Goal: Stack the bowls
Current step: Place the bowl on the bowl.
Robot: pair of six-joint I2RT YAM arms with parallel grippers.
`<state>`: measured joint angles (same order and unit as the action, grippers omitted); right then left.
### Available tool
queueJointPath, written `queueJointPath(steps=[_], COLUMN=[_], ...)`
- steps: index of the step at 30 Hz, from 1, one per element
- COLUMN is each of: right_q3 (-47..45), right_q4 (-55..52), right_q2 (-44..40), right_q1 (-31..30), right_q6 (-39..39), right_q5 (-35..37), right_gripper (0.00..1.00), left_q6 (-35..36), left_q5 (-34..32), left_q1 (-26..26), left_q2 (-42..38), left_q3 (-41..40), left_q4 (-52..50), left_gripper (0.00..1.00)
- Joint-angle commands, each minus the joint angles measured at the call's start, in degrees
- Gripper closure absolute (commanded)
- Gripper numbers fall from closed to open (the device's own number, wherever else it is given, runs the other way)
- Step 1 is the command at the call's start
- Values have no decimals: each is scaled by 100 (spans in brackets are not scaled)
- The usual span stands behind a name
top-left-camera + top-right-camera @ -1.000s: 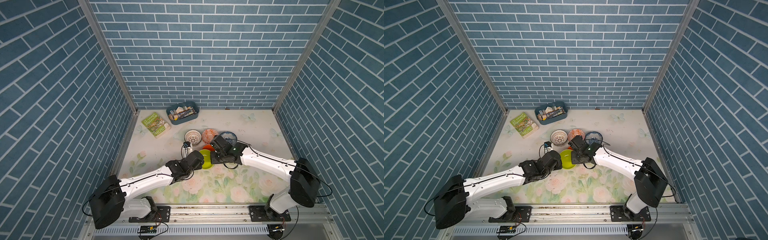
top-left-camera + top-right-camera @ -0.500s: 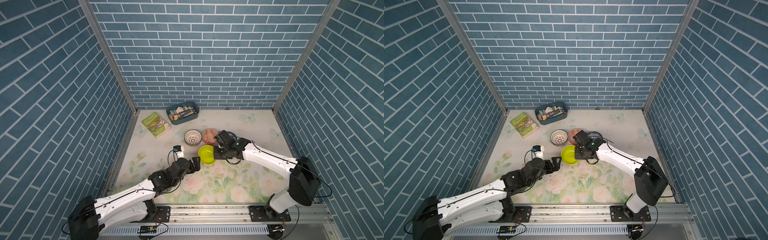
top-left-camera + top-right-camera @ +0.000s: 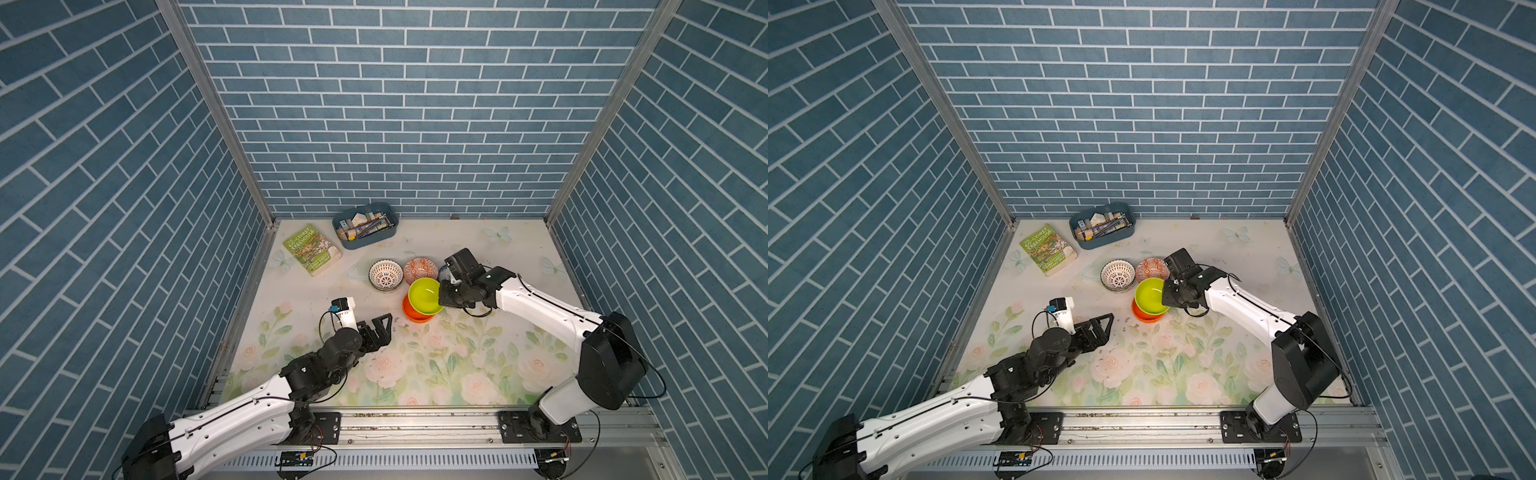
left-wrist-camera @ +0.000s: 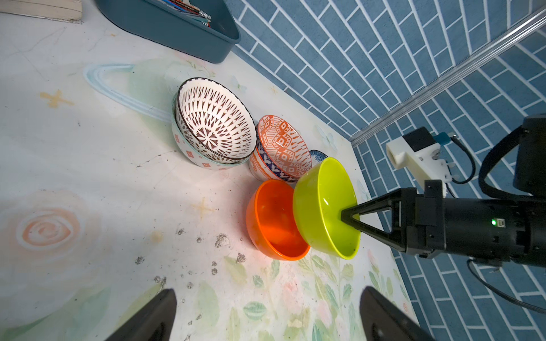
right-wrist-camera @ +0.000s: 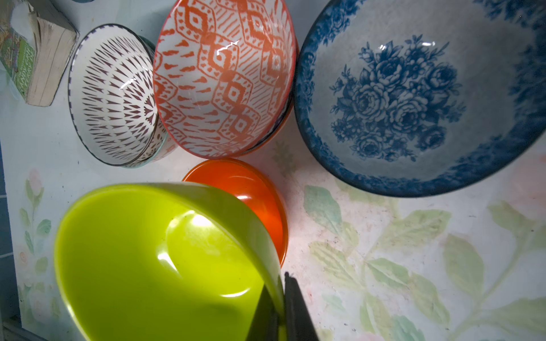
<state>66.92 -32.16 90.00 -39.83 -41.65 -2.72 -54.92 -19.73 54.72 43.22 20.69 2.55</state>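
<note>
My right gripper (image 5: 280, 283) is shut on the rim of the lime green bowl (image 3: 424, 295), which hangs tilted over the plain orange bowl (image 3: 415, 318) on the table; in the left wrist view the green bowl (image 4: 322, 206) overlaps the orange bowl (image 4: 271, 221). Behind them stand the white lattice bowl (image 4: 214, 121), nested in a grey-green one, and an orange-white patterned bowl (image 4: 280, 147), nested in another. A blue floral bowl (image 5: 413, 94) sits beside these, mostly hidden under my right arm in both top views. My left gripper (image 3: 376, 328) is open and empty, nearer the front left.
A green book (image 3: 312, 250) lies at the back left, and a blue tray (image 3: 365, 225) of stationery stands against the back wall. Brick-pattern walls close in three sides. Dark crumbs dot the floral mat (image 4: 189, 283) between my left gripper and the bowls.
My left gripper has opened, let go of the lime green bowl and drawn back toward the front left. The right gripper has kept the bowl and carried it over the orange one.
</note>
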Motion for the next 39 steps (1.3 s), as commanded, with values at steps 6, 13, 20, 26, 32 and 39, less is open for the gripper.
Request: queueJointPath(steps=[6, 13, 20, 26, 32, 39], right_q3=[83, 136, 379, 522, 586, 580], right_q4=[144, 115, -46, -129, -219, -305], right_q2=[248, 428, 641, 802, 940, 898], right_q1=[-28, -58, -86, -193, -274, -289], right_q6=[82, 83, 104, 104, 83, 69], right_q5=[-114, -39, 86, 154, 219, 327], right_gripper=[100, 100, 100, 100, 100, 100], left_q6=[36, 44, 60, 84, 86, 87], left_q5=[-82, -69, -58, -41, -6, 27], left_q1=[-5, -18, -31, -72, -101, -145], left_q2=[-14, -76, -90, -129, -151, -203], left_q3=[-18, -63, -74, -116, -143, -186], left_q4=[162, 199, 229, 276, 299, 322], left_gripper=[0, 0, 0, 0, 0, 0])
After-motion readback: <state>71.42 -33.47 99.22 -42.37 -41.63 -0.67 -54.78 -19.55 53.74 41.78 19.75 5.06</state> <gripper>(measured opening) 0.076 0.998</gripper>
